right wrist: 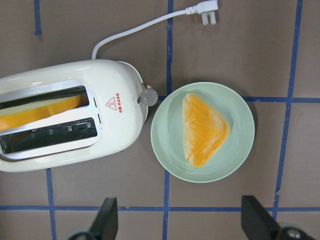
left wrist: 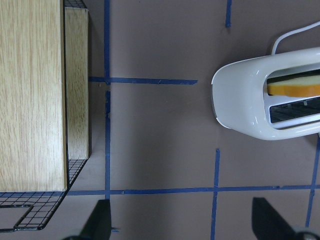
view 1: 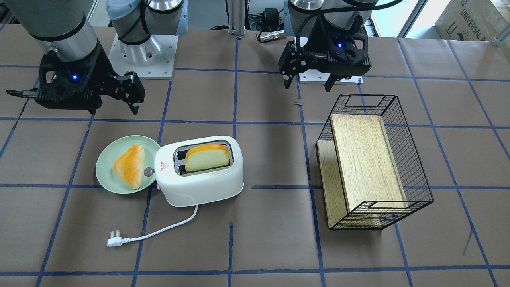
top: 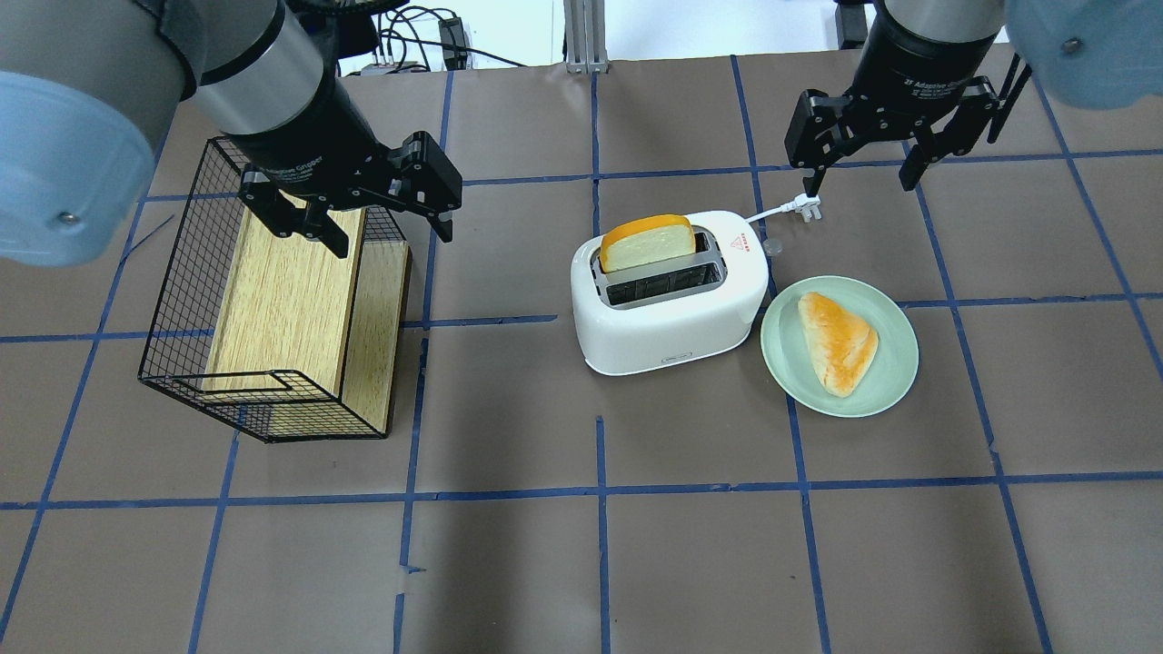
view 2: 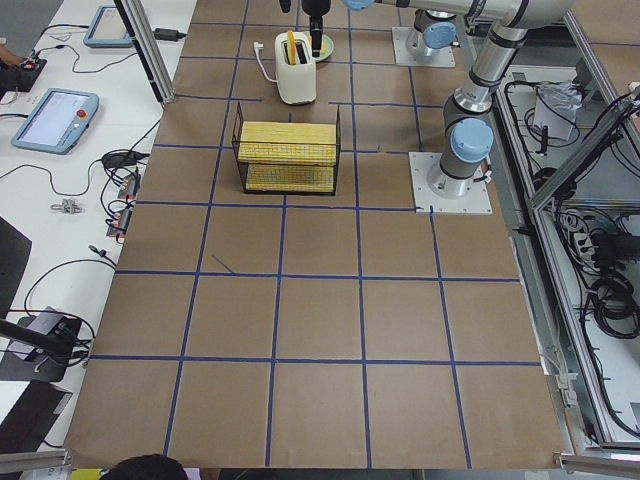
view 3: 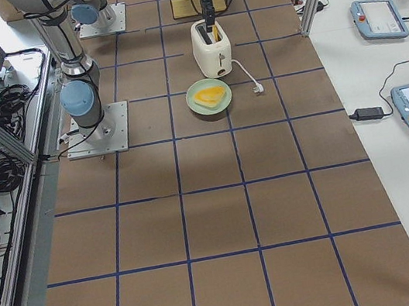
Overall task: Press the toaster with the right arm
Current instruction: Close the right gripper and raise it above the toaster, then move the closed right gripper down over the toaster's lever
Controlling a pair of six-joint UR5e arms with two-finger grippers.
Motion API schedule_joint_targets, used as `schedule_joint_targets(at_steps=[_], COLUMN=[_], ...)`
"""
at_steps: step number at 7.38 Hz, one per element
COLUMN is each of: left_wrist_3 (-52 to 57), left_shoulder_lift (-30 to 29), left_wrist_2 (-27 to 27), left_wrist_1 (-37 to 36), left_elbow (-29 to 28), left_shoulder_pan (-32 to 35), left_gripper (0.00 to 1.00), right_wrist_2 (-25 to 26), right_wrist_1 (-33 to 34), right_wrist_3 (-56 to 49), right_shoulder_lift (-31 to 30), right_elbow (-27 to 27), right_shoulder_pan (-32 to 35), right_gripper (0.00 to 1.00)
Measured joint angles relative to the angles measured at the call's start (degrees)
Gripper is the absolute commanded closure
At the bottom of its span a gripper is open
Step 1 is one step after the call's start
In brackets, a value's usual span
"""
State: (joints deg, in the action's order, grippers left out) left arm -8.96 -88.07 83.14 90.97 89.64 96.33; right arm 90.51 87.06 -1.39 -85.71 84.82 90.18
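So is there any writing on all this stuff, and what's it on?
"UNIVERSAL R", cut off at the picture's edge: cardboard box at the back.
"2F Adaptive Gripper": collar of the right gripper.
"Adaptive Gripper": collar of the left gripper, fainter.
Red triangle sign with red print by it, on the toaster: too small to read.

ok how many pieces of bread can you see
2. One slice stands in the toaster; one triangular piece lies on the green plate beside it. The toaster's second slot looks empty.
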Motion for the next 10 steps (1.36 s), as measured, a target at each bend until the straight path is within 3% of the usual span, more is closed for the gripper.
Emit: schedule_joint_targets(at_steps=[1, 2, 4, 10], left_wrist_3=[0.00, 0.00, 0.00, 0.00], left_shoulder_lift=[0.00, 0.00, 0.00, 0.00], left_wrist_2=[0.00, 0.00, 0.00, 0.00], left_wrist_1=[0.00, 0.00, 0.00, 0.00], left_elbow=[0.00, 0.00, 0.00, -0.01], left_shoulder_pan=[0.00, 0.00, 0.00, 0.00], left_gripper=[0.00, 0.00, 0.00, 0.00], right_wrist_2=[0.02, 0.05, 0.06, -1.50], right_wrist_1=[0.17, 0.56, 3.21, 6.48], right_wrist_3=[-0.34, -0.59, -5.53, -48.74], right_shoulder_lift=[0.05, 0.25, 0.54, 3.23], right_elbow=[0.15, 0.02, -0.05, 0.39], right_shoulder_pan=[-0.14, -0.15, 0.03, -0.25], right_gripper=[0.80, 0.91, 0.94, 0.95])
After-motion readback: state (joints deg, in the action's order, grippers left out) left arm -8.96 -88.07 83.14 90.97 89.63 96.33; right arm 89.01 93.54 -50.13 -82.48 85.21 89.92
